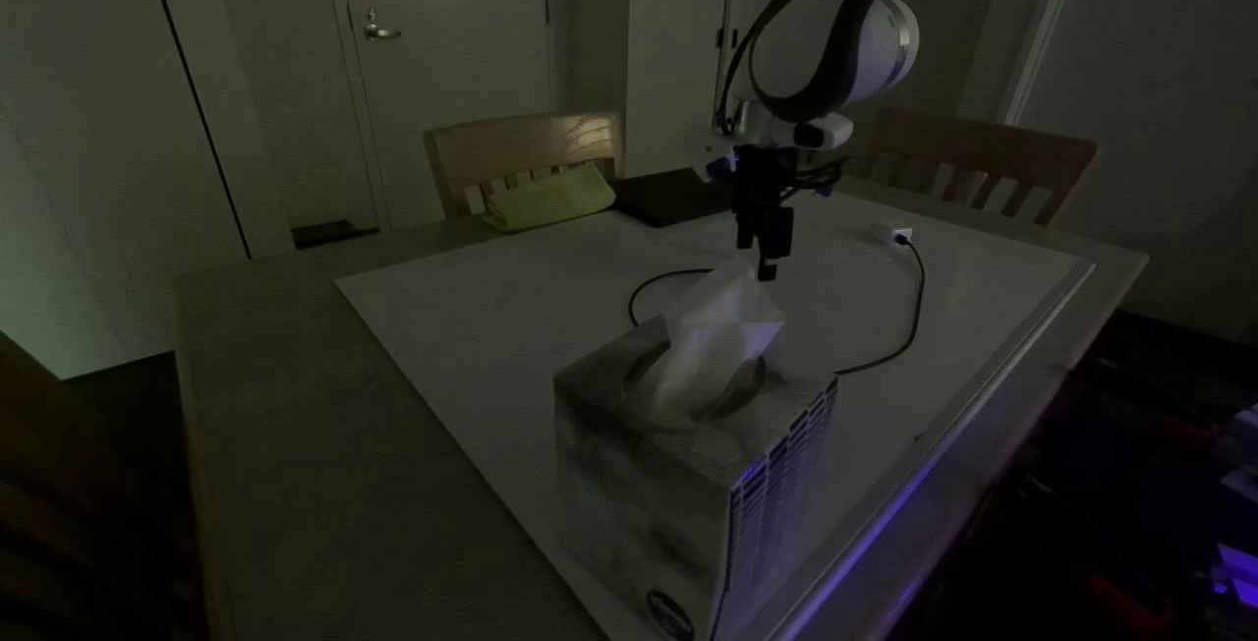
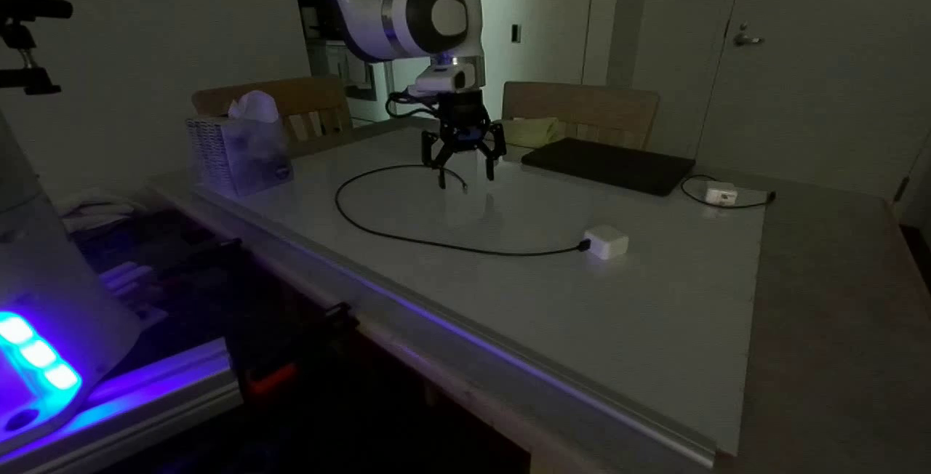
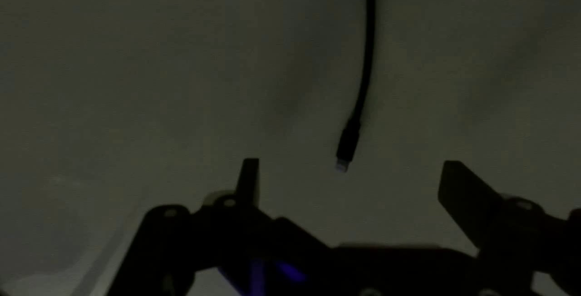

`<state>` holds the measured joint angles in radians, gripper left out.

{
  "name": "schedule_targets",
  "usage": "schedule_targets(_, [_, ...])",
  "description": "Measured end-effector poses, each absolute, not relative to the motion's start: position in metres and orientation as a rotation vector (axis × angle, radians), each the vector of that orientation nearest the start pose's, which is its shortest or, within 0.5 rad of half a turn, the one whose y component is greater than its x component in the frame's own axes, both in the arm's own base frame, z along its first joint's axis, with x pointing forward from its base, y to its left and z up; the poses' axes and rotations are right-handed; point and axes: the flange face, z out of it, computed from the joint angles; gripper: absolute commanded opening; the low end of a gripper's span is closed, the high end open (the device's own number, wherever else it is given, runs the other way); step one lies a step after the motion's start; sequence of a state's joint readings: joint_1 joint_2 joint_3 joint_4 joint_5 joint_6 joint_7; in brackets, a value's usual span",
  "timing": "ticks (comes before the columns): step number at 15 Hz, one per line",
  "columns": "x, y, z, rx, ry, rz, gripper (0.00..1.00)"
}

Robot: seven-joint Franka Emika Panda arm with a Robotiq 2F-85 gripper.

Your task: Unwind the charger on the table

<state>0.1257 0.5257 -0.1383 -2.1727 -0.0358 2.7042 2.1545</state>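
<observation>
Charger cable (image 3: 366, 69) curves loosely across the counter (image 2: 654, 307) from its white block (image 2: 606, 242); the claw (image 2: 466, 182) hangs above, jaws parted, near the cable's free tip (image 3: 348, 144).

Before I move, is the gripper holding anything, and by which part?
Nothing: the gripper is open, and in the wrist view the charger cable's free tip lies clear of both fingers.

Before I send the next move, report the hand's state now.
Hand: open, holding nothing; the black charging cable is not gripped.
</observation>
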Motion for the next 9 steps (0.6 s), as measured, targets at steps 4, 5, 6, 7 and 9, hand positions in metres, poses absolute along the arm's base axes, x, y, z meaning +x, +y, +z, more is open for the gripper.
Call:
schedule_targets(4, [0.581, 0.007, 0.152, -1.685, 2.636, -0.103, 1.0])
schedule_targets(5, [0.587, 0.009, 0.152, -1.701, 2.612, -0.091, 1.0])
schedule_targets(6, [0.591, 0.011, 0.151, -1.71, 2.596, -0.081, 1.0])
schedule_targets(7, [0.594, 0.011, 0.148, -1.709, 2.592, -0.072, 1.0])
schedule_targets(9, [0.598, 0.007, 0.143, -1.686, 2.605, -0.053, 1.0])
